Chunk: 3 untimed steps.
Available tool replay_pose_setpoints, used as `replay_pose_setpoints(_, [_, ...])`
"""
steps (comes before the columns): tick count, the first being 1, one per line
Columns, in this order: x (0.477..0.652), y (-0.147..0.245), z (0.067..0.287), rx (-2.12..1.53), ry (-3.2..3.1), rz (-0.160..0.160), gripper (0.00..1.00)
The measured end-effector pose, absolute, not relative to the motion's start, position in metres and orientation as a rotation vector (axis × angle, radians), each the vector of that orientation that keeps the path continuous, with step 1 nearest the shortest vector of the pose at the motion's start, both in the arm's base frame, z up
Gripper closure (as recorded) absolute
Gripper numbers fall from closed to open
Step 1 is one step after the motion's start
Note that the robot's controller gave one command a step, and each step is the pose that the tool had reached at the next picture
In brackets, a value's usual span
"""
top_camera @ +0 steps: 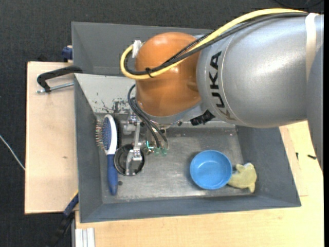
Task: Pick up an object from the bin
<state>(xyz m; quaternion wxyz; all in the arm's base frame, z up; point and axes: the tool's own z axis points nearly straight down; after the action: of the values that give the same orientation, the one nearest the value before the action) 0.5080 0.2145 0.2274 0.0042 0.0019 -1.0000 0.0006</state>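
- Down at the left end of the bin (175, 202), your gripper (134, 159) hangs low over the floor. It is at the right edge of a small black round thing (121, 162), which may be a ring or a cap; the view is too poor there to say which.
- Whether the gripper is apart or together you cannot tell. The metal at its tip is tangled with wrist hardware in this view, and nothing can be seen clamped in it.
- I judge this to be the reach-and-close step. The tool is at grasp height beside a candidate, and no lift has begun.
- The next move calls for the tool to be centred on the black round thing, not on its edge. Close only if the thing sits squarely within the tool, then lift straight up.
- Watch the blue hairbrush (109, 136). It lies lengthwise just left of the black thing, with its handle running toward the near wall and touching or nearly touching it. A sideways shift to the left would nudge the brush.
- Mind the left wall (85, 153) as well. It slopes inward and stands just beyond the brush, so you have little room on that side.
- Room opens to the right. The floor between the gripper and the blue bowl (209, 170) is bare, and the bowl and the pale yellow soft lump (244, 177) touching its right side lie well apart from the tool.
- Overhead, the orange cover (164, 76) on the wrist hides the back of the bin, so you cannot check clearance there.
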Motion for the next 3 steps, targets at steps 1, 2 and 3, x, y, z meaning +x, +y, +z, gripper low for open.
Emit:
replay_pose_setpoints(1, [0.573, 0.179, 0.084, 0.209, -3.139, -0.003, 0.0])
replay_pose_setpoints(2, [0.602, 0.121, 0.078, 0.804, -3.038, -0.019, 0.0])
replay_pose_setpoints(3, [0.602, 0.104, 0.103, 0.862, -3.031, -0.001, 0.0])
